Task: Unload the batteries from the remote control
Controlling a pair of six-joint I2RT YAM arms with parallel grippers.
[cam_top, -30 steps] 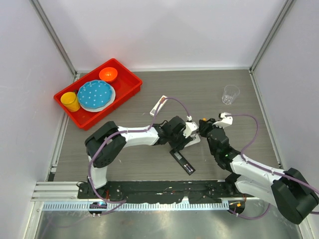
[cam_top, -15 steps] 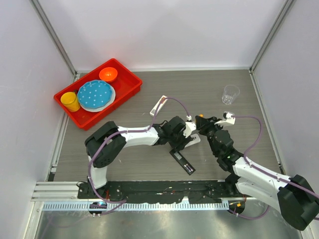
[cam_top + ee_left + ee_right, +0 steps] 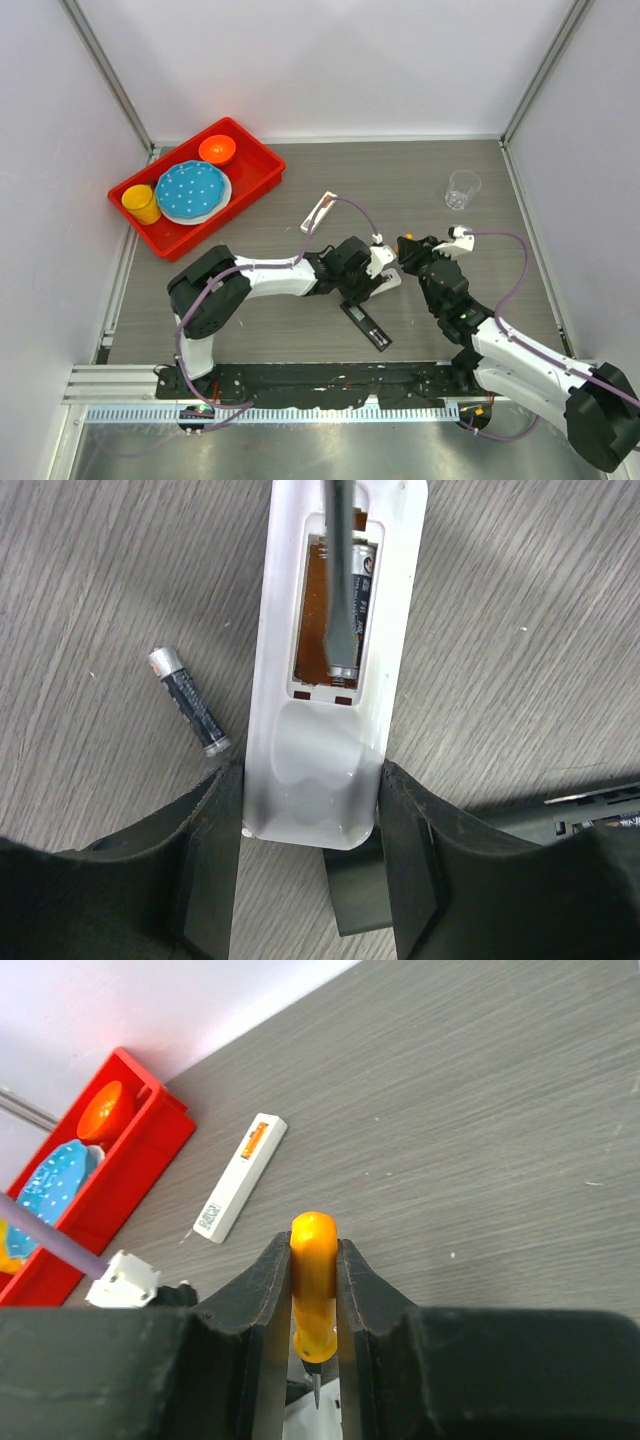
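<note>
While left pincer (image 3: 312, 805) clamps remote (image 3: 400, 630), right pincer (image 3: 313, 1265) nearly level, gripping screwdriver (image 3: 313, 1232)

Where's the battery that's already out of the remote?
In the left wrist view, the loose battery lies on the table just left of the white remote.

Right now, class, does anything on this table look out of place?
A loose battery lies on the table beside the white remote. Its compartment is open, one battery inside, with a screwdriver held above it.

Bright, even diffuse light, soft short shadows; dull sheen on the white remote (image 3: 318, 785), right gripper fingers (image 3: 258, 1295) slightly out of focus
</note>
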